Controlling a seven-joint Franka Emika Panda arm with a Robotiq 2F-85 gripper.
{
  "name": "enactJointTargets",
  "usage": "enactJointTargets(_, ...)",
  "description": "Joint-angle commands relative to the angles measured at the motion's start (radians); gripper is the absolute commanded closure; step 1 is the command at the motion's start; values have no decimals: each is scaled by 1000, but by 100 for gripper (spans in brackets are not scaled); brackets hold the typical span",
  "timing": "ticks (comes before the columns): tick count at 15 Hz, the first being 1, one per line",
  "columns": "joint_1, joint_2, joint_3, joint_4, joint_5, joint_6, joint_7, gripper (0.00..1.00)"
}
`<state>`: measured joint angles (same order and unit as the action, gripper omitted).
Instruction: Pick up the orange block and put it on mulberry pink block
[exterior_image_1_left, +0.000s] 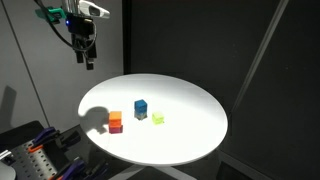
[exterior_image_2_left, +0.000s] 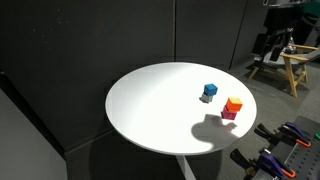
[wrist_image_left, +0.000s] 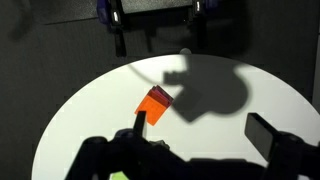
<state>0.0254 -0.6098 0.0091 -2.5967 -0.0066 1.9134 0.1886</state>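
The orange block (exterior_image_1_left: 116, 117) sits stacked on the mulberry pink block (exterior_image_1_left: 116, 127) at the near-left part of the round white table (exterior_image_1_left: 190, 110). The stack shows in both exterior views, with orange (exterior_image_2_left: 233, 104) over pink (exterior_image_2_left: 229, 115). In the wrist view the orange block (wrist_image_left: 153, 105) covers the pink block, whose edge (wrist_image_left: 164, 93) peeks out behind it. My gripper (exterior_image_1_left: 87, 58) hangs high above the table's edge, well apart from the stack, open and empty. It also shows in an exterior view (exterior_image_2_left: 273, 45) and in the wrist view (wrist_image_left: 205, 130).
A blue block (exterior_image_1_left: 141, 107) (exterior_image_2_left: 209, 92) stacked on a grey block, and a yellow-green block (exterior_image_1_left: 158, 118) stand right of the stack. Dark curtains surround the table. A wooden chair (exterior_image_2_left: 291, 66) stands behind it. Clamps and tools lie beside the table (exterior_image_1_left: 40, 150) (exterior_image_2_left: 285, 150).
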Motion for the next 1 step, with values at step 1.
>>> enactJointTargets(1,-17,0,15,1,9,-2,-9,0)
